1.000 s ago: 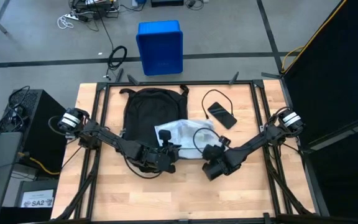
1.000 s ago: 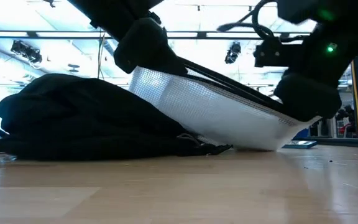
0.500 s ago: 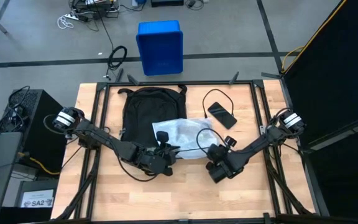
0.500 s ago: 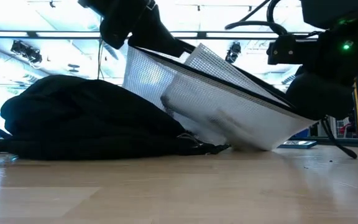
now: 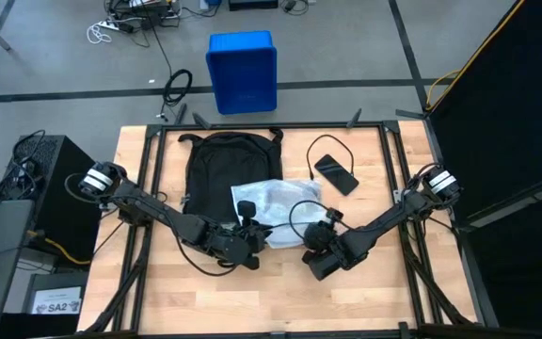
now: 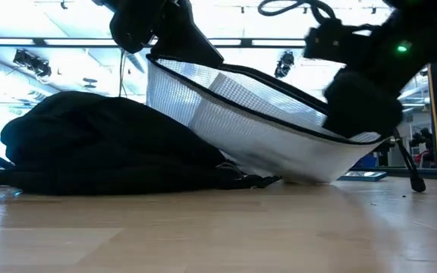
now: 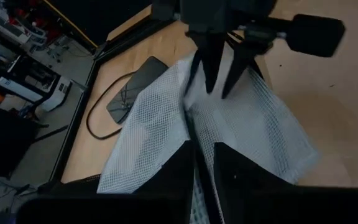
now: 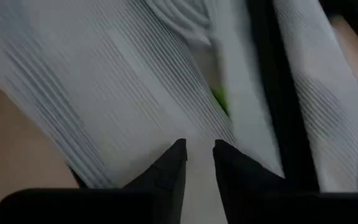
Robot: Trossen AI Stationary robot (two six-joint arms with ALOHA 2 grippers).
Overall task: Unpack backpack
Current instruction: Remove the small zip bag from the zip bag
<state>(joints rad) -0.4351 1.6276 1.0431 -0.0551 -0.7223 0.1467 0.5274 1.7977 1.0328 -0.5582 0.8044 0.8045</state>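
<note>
Left gripper (image 7: pixel 204 163) pinches white mesh zip pouch (image 5: pixel 276 212), lifting it clear of large black fabric backpack (image 5: pixel 224 169) at 11 o'clock; right gripper (image 8: pixel 197 163), at pouch's 4 o'clock corner, grip unclear.

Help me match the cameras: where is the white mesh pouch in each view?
High view: white mesh pouch, table centre, between both grippers.
Low view: centre, tilted above the backpack.
Left wrist: centre.
Right wrist: fills the picture.
Shared landmark: the pouch's black edge.
</note>
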